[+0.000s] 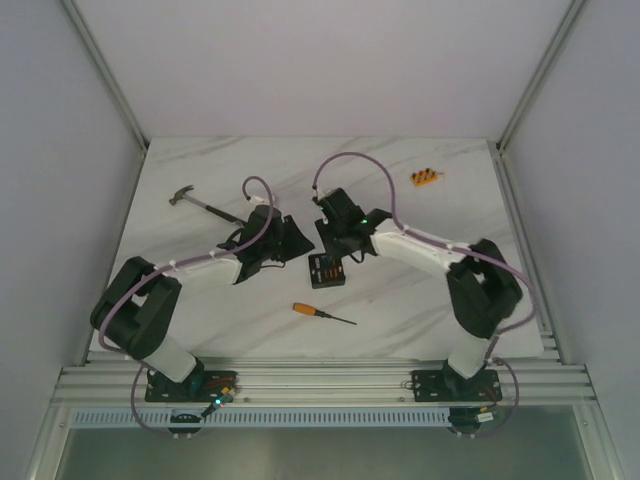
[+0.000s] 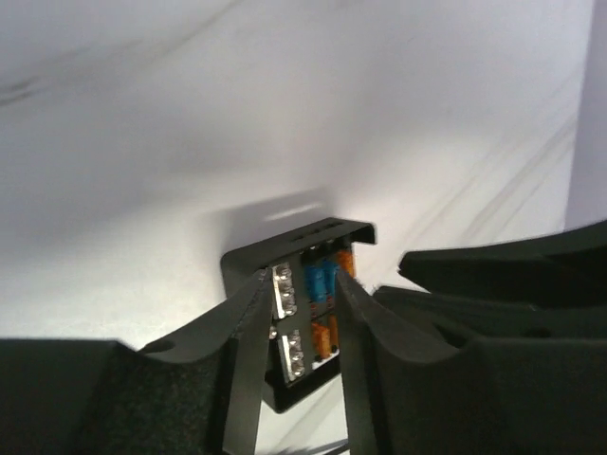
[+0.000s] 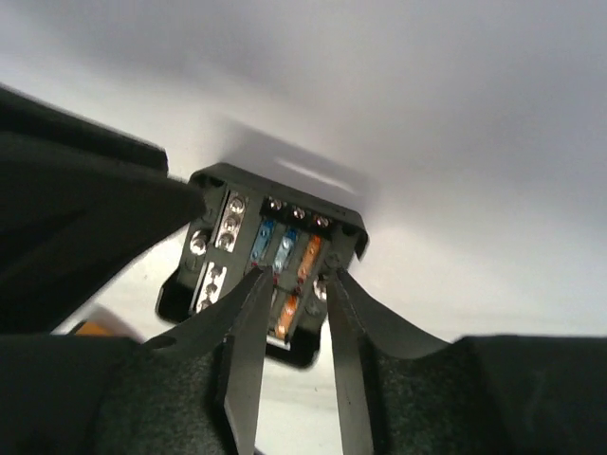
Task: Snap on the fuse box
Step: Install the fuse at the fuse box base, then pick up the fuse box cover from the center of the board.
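The fuse box (image 1: 327,270), a small black box, lies flat on the marble table between the two arms. Its top face shows blue and orange fuses and silver screw terminals (image 2: 287,289). My left gripper (image 1: 303,252) is at the box's left side. In the left wrist view it (image 2: 302,280) is open, and the fuse box (image 2: 318,313) shows through the gap just past the tips. My right gripper (image 1: 338,252) hangs over the box's far edge. It (image 3: 294,277) is open too, its tips just above the fuse rows of the fuse box (image 3: 285,248), with nothing pinched.
A hammer (image 1: 200,205) lies at the back left. An orange-handled screwdriver (image 1: 320,314) lies in front of the box. A small orange block (image 1: 425,178) sits at the back right. The two grippers are close together; the right one's body (image 2: 512,275) fills the right of the left wrist view.
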`<state>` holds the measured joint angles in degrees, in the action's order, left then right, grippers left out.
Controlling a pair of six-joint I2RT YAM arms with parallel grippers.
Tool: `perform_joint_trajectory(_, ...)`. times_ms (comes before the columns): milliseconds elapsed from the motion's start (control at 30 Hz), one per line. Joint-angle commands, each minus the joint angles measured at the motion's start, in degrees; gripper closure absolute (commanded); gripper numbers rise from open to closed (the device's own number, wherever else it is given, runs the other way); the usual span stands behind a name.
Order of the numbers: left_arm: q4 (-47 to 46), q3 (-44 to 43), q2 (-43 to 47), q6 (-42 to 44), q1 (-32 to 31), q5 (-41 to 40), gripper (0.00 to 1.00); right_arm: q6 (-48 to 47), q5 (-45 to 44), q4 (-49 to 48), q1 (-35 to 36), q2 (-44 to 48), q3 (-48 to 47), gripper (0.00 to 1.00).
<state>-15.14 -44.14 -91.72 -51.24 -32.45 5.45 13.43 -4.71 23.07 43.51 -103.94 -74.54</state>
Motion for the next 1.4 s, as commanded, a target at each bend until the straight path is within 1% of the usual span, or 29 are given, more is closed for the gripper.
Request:
perform_joint_trajectory(0, 6.4, -2.0, 6.0, 4.7, 0.2, -5.8, 0.53, 1.6, -0.8, -8.6, -1.9, 11.3, 5.8, 0.59)
perform_joint_trajectory(100, 12.1, -1.9, 10.0, 6.9, 1.3, -11.4, 0.39, 1.7, -2.1, -12.2, -4.3, 17.7, 11.7, 0.49)
perform_joint_trajectory(167, 15.4, -1.2, 13.8, 7.9, 2.8, -14.2, 0.32, 1.4, -2.6, -15.1, -6.0, 21.5, 16.2, 0.41)
perform_joint_trajectory(233, 16.5, 0.2, 16.8, 8.3, 6.0, -16.3, 0.26, 0.9, -2.3, -18.1, -7.8, 25.0, 21.6, 0.34)
perform_joint_trajectory(300, 16.4, 2.2, 19.7, 8.1, 9.7, -16.3, 0.23, 0.5, -1.5, -20.9, -9.7, 27.9, 25.4, 0.26)
perform_joint_trajectory(433, 15.3, 5.2, 24.8, 8.1, 16.9, -15.9, 0.19, -0.7, 1.0, -25.0, -12.8, 31.7, 30.5, 0.17)
perform_joint_trajectory(500, 13.7, 6.9, 26.8, 8.0, 20.6, -14.4, 0.18, -1.1, 2.6, -26.7, -13.6, 33.0, 32.2, 0.14)
perform_joint_trajectory(667, 4.3, 13.3, 30.1, 5.9, 29.9, -8.1, 0.18, -1.6, 5.6, -30.8, -15.0, 34.6, 36.1, 0.09)
perform_joint_trajectory(800, -3.3, 17.6, 29.1, 5.0, 35.2, -4.2, 0.19, -1.7, 6.4, -32.8, -15.4, 35.2, 38.2, 0.06)
perform_joint_trajectory(967, -13.4, 19.2, 21.1, 4.1, 39.7, 4.1, 0.25, -2.1, 7.8, -34.0, -15.5, 35.2, 39.1, 0.0)
perform_joint_trajectory(1067, -18.3, 18.5, 15.0, 3.6, 41.5, 8.1, 0.3, -2.5, 7.9, -34.3, -15.5, 35.4, 39.4, 0.0)
perform_joint_trajectory(1233, -20.3, 15.4, 5.4, 4.3, 42.3, 9.8, 0.38, -3.0, 8.2, -34.3, -15.6, 35.1, 39.3, 0.0)
perform_joint_trajectory(1367, -21.7, 14.2, -0.1, 4.2, 42.6, 11.1, 0.42, -3.4, 8.6, -34.4, -15.5, 34.6, 39.1, 0.0)
